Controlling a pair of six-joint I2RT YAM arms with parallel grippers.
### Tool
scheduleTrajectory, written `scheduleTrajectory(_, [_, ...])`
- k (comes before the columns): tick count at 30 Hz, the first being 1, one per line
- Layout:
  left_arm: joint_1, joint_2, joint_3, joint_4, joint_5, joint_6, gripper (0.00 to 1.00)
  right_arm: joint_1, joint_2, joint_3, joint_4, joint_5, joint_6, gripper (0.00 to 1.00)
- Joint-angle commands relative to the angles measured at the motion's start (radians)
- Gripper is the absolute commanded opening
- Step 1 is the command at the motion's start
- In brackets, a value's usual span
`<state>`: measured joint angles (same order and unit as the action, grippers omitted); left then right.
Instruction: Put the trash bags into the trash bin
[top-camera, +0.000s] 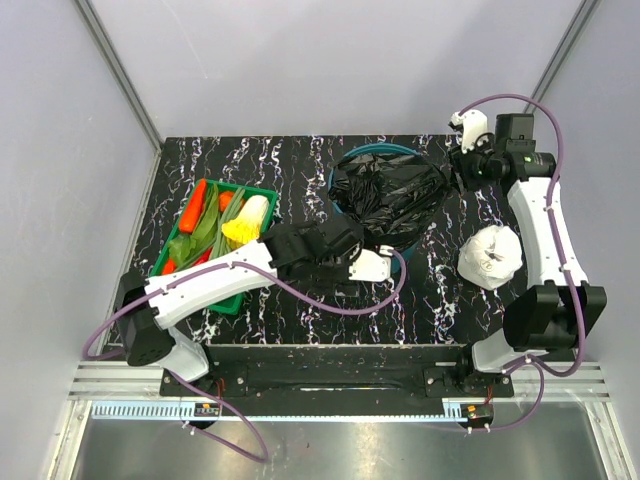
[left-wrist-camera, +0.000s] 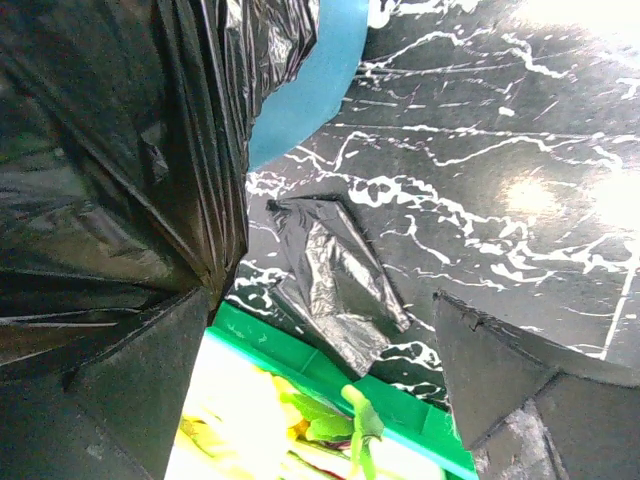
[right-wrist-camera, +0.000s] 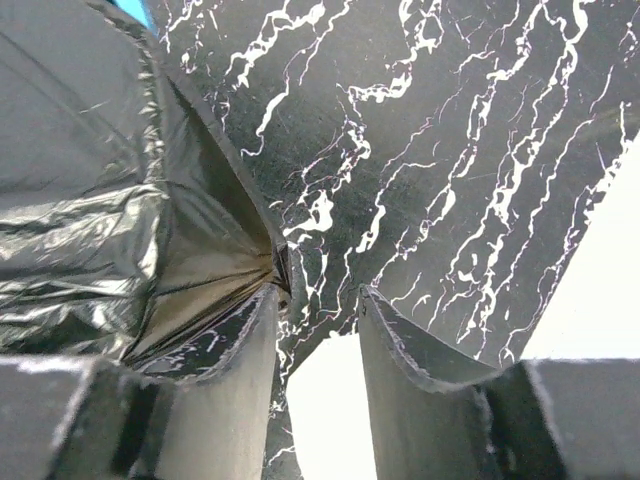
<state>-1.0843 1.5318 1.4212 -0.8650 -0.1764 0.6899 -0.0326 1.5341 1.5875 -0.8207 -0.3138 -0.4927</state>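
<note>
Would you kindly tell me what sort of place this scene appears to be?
Most likely a lab robot test cell, not a real kitchen: plain white walls on metal framing enclose a marbled table, with staged props, a trash bin holding a black trash bag and a vegetable tray.

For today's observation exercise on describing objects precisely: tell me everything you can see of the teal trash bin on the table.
The trash bin is a round teal bucket of smooth plastic, standing upright on the black marbled table, right of the green tray. A crinkled glossy black trash bag covers its mouth and spills over the rim, so only an arc of rim and some wall show.
</note>
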Motion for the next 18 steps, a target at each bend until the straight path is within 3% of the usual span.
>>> scheduleTrajectory(1, [0.012, -0.07, 0.082, -0.02, 0.132, -0.072, 0.99, 0.0, -0.064, 0.054, -0.049, -0.008, -0.014, 0.47])
scheduleTrajectory(10, [0.082, -0.114, 0.206, -0.144, 0.468, -0.098, 0.99, 0.0, -0.075, 0.094, -0.117, -0.091, -0.03, 0.56])
scheduleTrajectory(14, [0.225, -0.156, 0.327, -0.135, 0.566, -0.157, 0.99, 0.0, -0.08, 0.152, -0.143, -0.11, -0.012, 0.57])
scheduleTrajectory(18, [0.372, -0.176, 0.384, -0.043, 0.545, -0.226, 0.99, 0.0, -0.072, 0.21, -0.147, -0.148, 0.025, 0.56])
